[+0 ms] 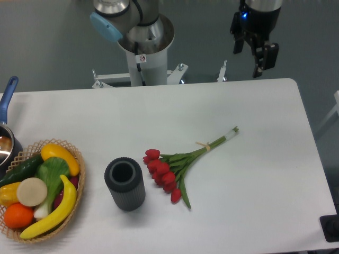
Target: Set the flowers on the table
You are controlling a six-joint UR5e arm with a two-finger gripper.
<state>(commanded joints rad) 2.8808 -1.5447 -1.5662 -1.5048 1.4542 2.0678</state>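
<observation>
Red tulip flowers (177, 170) lie flat on table (265, 174).

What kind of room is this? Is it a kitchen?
Probably a robot lab set up like a kitchen, not a real one. A robot arm's black gripper hangs over a plain white table holding red tulips, a grey ribbed vase and a wicker basket of seemingly toy food.

Red flowers (165, 172), white table (254, 174)

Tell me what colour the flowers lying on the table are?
Red tulip blooms with green leaves and stems, seen clearly in the fixed camera view.
</observation>
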